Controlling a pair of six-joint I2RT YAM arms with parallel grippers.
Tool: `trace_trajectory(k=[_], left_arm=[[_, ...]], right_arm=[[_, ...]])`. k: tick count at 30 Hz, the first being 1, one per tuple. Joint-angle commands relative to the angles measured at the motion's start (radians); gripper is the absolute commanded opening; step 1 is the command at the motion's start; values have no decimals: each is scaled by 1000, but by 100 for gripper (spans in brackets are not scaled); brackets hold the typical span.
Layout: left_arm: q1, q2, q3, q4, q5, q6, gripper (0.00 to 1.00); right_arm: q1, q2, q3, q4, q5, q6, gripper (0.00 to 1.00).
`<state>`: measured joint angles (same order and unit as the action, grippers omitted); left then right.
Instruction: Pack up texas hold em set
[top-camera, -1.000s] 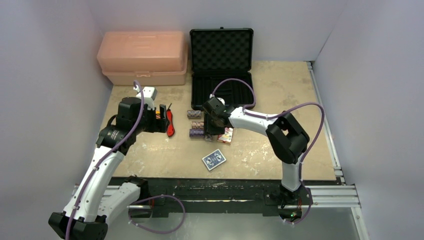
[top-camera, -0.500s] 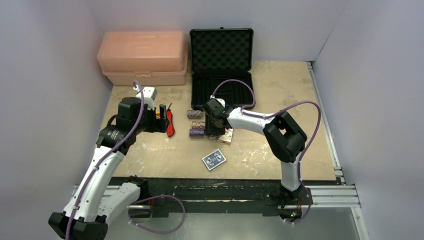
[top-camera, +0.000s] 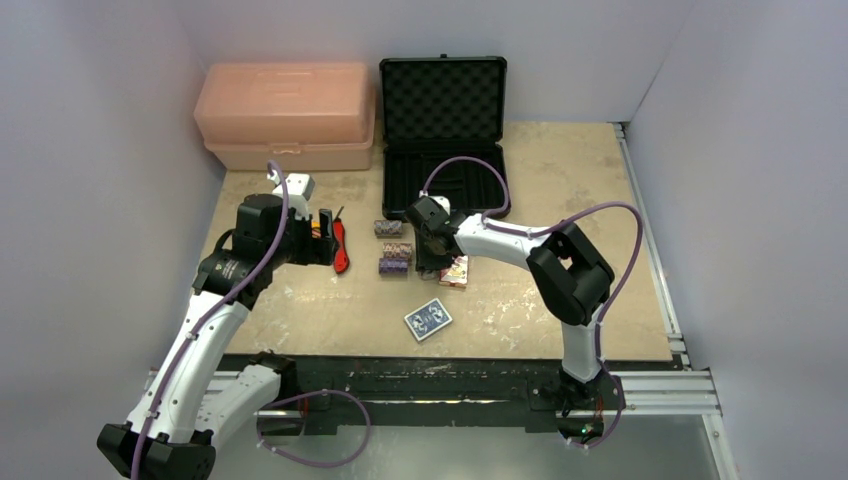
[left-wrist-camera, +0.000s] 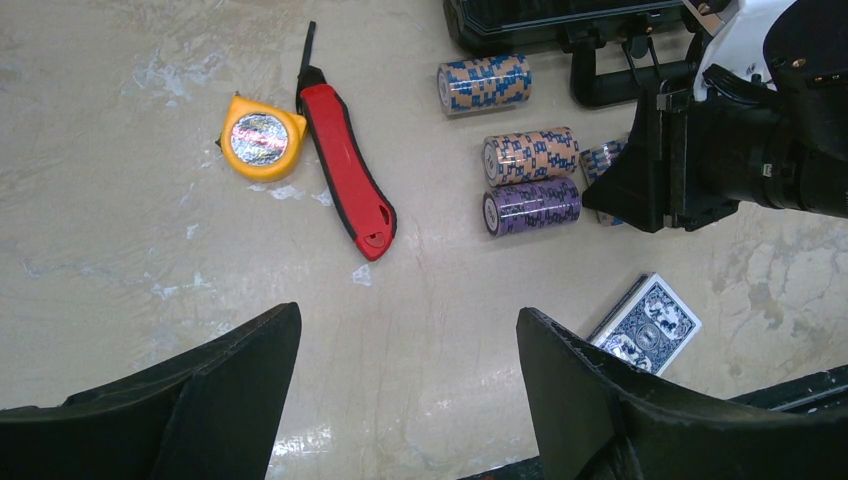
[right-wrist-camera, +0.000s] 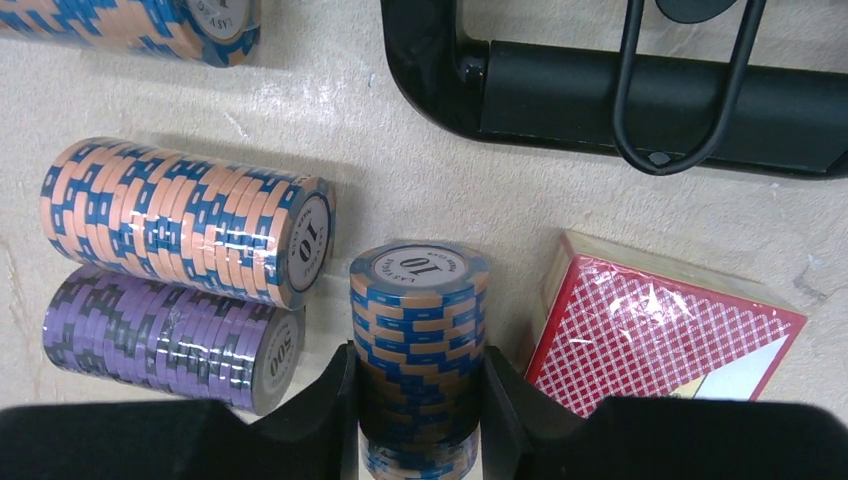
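The black briefcase (top-camera: 442, 130) stands open at the table's back, its handle (right-wrist-camera: 640, 95) near the chips. My right gripper (right-wrist-camera: 420, 400) is shut on an orange-blue chip stack (right-wrist-camera: 420, 330) marked 10. Another orange-blue stack (right-wrist-camera: 185, 220) and a purple stack (right-wrist-camera: 160, 335) lie on their sides to its left, and a third orange-blue stack (left-wrist-camera: 484, 82) lies nearer the case. The red card deck (right-wrist-camera: 655, 330) lies right of the held stack. The blue card deck (top-camera: 427, 320) lies nearer the front. My left gripper (left-wrist-camera: 405, 400) is open and empty above bare table.
A red utility knife (left-wrist-camera: 345, 165) and a yellow tape measure (left-wrist-camera: 262, 137) lie left of the chips. A large pink toolbox (top-camera: 285, 115) stands at the back left, beside the briefcase.
My right gripper has edged slightly over the chip stack beside the red deck. The left arm has not moved.
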<state>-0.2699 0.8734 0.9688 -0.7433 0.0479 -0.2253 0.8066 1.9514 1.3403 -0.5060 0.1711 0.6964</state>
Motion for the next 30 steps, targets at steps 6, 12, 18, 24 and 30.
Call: trace_trajectory(k=[6, 12, 18, 24, 30], left_arm=[[-5, 4, 35, 7, -3, -1, 78], [-5, -1, 35, 7, -2, -1, 78], [-5, -15, 36, 8, -3, -2, 78], [-5, -5, 38, 8, 13, -5, 77], [-5, -1, 35, 9, 17, -6, 77]], right_arm=[[2, -78, 86, -70, 56, -67, 0], [2, -129, 188, -75, 25, -168, 0], [0, -179, 244, -9, 111, -254, 0], [-21, -184, 327, 25, 247, -348, 0], [-103, -153, 419, 44, 219, -396, 0]])
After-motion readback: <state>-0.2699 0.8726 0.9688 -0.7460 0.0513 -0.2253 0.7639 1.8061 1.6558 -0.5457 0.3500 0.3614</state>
